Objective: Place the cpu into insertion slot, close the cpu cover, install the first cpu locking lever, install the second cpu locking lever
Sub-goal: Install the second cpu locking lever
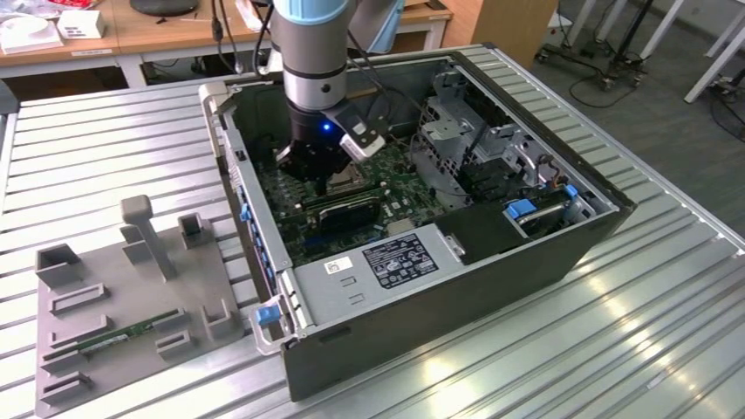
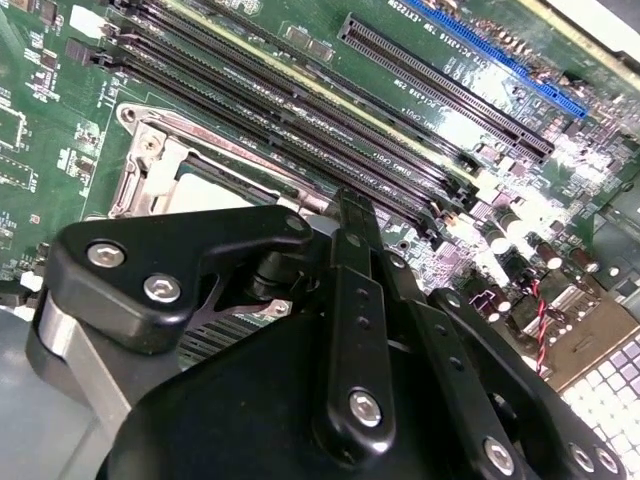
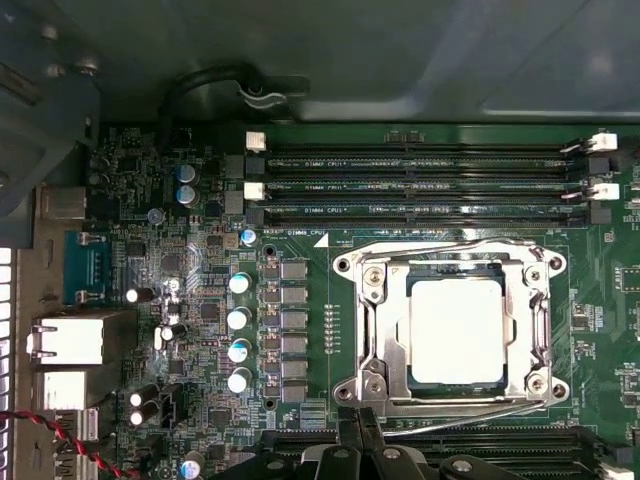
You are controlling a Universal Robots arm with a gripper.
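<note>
Midway through the socket job, your arm hangs inside the open computer case (image 1: 489, 218) on the ribbed metal surface (image 1: 652, 323), its pincer (image 1: 317, 170) low over the green motherboard (image 3: 200, 300). In the first wrist view the cpu (image 3: 457, 331) already sits in the insertion slot (image 3: 452, 335), a pale, matte metallic square with rounded corners. The cpu cover (image 3: 385, 335), a thin bright steel frame with a large square window, lies flat around it, so you can judge the placing and closing as done. Two thin wire levers run along the frame's long edges; only the far one appears folded down, while the one by the pincer still slants up and away from the frame, and you cannot tell from these pictures whether the far one is latched under its hook; count that part as unconfirmed. The pincer's black, bolted linkage crowds the second wrist view (image 2: 345, 230), close by the socket's edge, with nothing seen held in it; its tips are together. Beside the socket run long black memory slots (image 3: 420, 185) with white clips, and a row of small silver-topped capacitors (image 3: 240, 330) stands near it. A grey moulded parts fixture (image 1: 128, 297) rests on the surface at the exterior view's left.
</note>
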